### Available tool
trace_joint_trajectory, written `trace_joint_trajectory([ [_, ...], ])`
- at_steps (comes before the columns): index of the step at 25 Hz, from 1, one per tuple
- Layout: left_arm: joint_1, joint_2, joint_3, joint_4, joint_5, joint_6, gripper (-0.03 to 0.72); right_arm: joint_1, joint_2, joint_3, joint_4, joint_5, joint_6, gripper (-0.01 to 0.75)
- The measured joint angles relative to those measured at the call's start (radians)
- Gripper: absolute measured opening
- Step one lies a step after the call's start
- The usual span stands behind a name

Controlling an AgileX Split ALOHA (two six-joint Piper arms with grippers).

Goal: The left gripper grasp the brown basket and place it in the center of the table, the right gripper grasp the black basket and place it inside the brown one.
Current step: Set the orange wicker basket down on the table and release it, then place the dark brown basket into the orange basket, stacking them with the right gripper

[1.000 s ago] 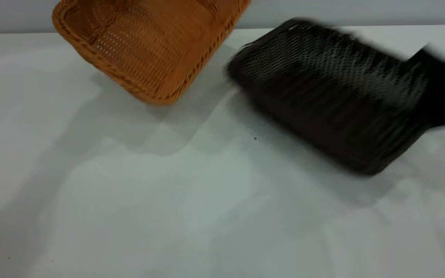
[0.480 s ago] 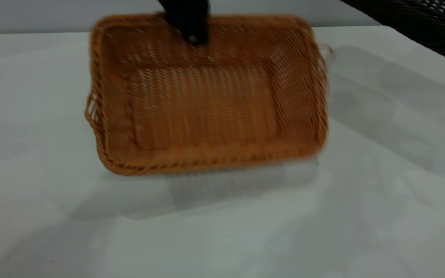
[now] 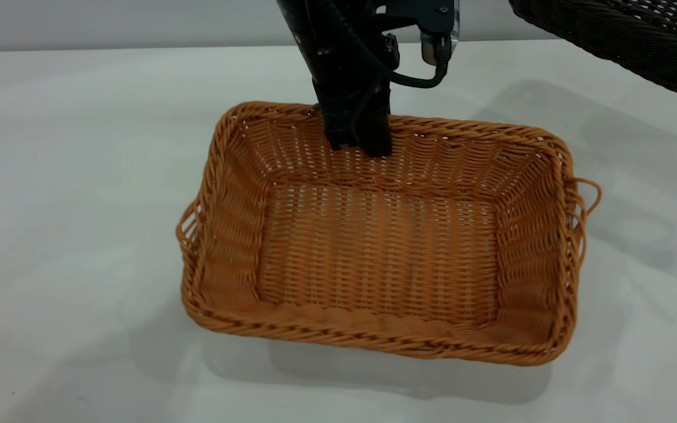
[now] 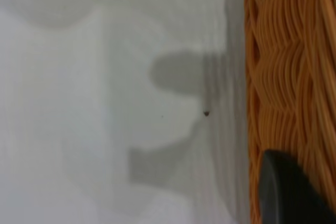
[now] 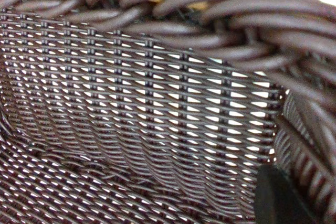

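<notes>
The brown basket (image 3: 379, 252) is held tilted over the table (image 3: 68, 176), near its middle, open side up. My left gripper (image 3: 357, 138) comes down from above and is shut on the basket's far long rim. In the left wrist view one black finger (image 4: 286, 195) lies against the orange weave (image 4: 283, 66). The black basket (image 3: 626, 35) hangs in the air at the far right, only its lower edge showing. In the right wrist view its dark wall (image 5: 136, 103) fills the picture, with one black finger (image 5: 281, 198) pressed against it. The right gripper is out of sight in the exterior view.
Bare white tabletop (image 4: 105, 103) surrounds the brown basket on all sides. A pale wall runs along the table's far edge (image 3: 109, 23). A cable and a silver-grey module (image 3: 437, 35) hang off the left arm above the basket's far rim.
The brown basket came from the far left, swung round and is now held tilted over the table's middle. The black basket rose off the table and went up to the far right.
</notes>
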Motion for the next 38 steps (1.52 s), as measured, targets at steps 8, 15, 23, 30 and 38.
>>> trace_joint_trajectory([
  [8,0.0,0.001,0.0,-0.012,-0.035,-0.025,0.275,0.0,0.0,0.0,0.0,0.046,0.0,0.076],
  [15,0.014,-0.015,-0.001,-0.012,-0.097,-0.158,0.496,0.0,0.0,-0.003,-0.005,0.101,0.0,0.076],
  [23,0.241,-0.147,-0.006,-0.017,-0.028,-0.454,0.518,0.061,0.0,-0.006,-0.061,0.166,0.046,0.076],
  [30,0.441,-0.172,-0.007,-0.018,-0.027,-0.526,0.518,0.353,0.0,-0.006,-0.165,0.185,0.175,0.076],
  [38,0.516,-0.172,-0.007,-0.018,-0.027,-0.529,0.518,0.625,0.01,-0.006,-0.166,0.112,0.263,0.076],
])
